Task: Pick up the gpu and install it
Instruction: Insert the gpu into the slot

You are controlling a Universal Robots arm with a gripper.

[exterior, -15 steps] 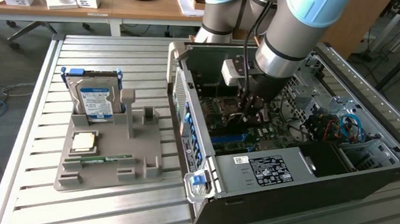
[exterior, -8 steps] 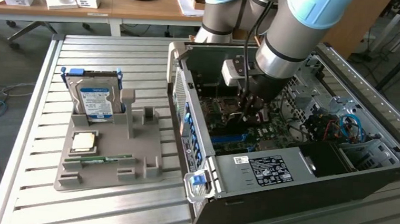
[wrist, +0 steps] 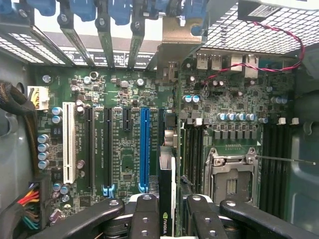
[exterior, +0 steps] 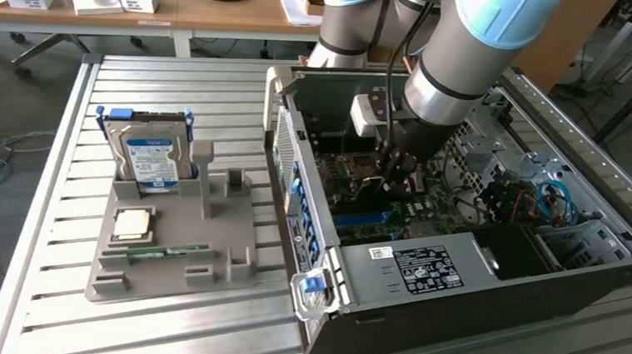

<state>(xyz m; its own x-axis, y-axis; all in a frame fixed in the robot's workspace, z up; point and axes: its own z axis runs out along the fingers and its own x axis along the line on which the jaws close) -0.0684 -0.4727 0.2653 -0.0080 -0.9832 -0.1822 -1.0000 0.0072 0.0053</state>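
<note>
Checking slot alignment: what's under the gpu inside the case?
The gpu, clamped in the gripper, is edge-on over the green motherboard, beside the blue slot. The strip directly beneath it is covered by the card.

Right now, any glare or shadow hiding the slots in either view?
Wrist view: the motherboard is evenly lit, blue slot readable; light through the rear bracket openings blows out white; the tool and the gpu it grips are dark. Exterior view: the arm shades the case interior below it.
</note>
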